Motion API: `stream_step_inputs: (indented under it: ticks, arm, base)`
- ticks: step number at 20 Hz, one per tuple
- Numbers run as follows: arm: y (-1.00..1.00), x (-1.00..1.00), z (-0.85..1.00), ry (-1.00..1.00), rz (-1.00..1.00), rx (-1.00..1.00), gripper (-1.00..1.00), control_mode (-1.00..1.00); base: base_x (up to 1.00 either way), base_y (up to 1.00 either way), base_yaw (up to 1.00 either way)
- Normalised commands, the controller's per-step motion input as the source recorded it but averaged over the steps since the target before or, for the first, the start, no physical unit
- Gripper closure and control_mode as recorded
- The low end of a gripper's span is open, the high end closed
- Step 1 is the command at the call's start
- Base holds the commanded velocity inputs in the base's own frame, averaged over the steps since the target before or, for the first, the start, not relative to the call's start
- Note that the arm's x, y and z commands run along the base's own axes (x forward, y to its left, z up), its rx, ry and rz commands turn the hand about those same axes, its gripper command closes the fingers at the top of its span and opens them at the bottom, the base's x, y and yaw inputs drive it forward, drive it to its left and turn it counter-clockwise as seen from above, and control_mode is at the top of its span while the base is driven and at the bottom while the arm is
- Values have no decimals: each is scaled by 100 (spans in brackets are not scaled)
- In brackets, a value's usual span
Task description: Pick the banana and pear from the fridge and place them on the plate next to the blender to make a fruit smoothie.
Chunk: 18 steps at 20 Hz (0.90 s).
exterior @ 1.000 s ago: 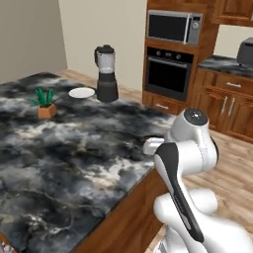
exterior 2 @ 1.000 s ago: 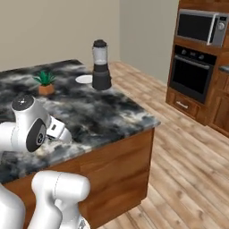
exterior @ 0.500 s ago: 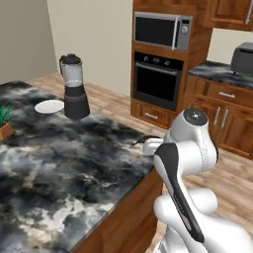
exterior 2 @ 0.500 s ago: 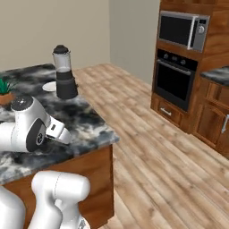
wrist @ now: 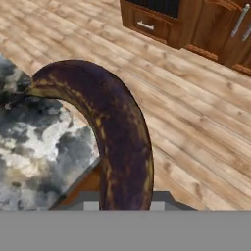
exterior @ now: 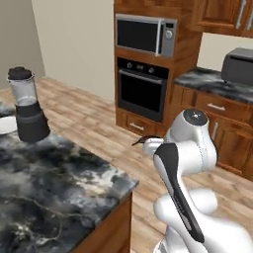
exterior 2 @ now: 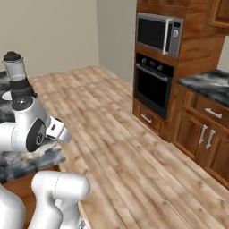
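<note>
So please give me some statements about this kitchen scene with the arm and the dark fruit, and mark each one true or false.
1. The gripper is shut on the curved, dark brown-black banana. True.
2. The black-based blender with the clear grey jar stands on the wooden floor. False: it stands on the dark marbled counter.
3. The small white round plate lies right beside the blender. True.
4. The banana already rests on the plate. False: it is in the gripper, above the counter's corner and the floor.
5. The silver microwave sits below the black built-in oven. False: the microwave is above the oven.
</note>
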Motion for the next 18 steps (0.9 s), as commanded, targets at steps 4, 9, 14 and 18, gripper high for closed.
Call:
stream_step_inputs:
  ticks: [4,9,14,18]
  arm:
    - [0,0,0,0,0,0,100,100]
    - [0,0,0,0,0,0,100,100]
    - [0,0,0,0,0,0,100,100]
    - [0,0,0,0,0,0,100,100]
  base:
    - [100,-100,12]
    - [100,-52,60]
    - [100,-29,69]
    - [100,-48,59]
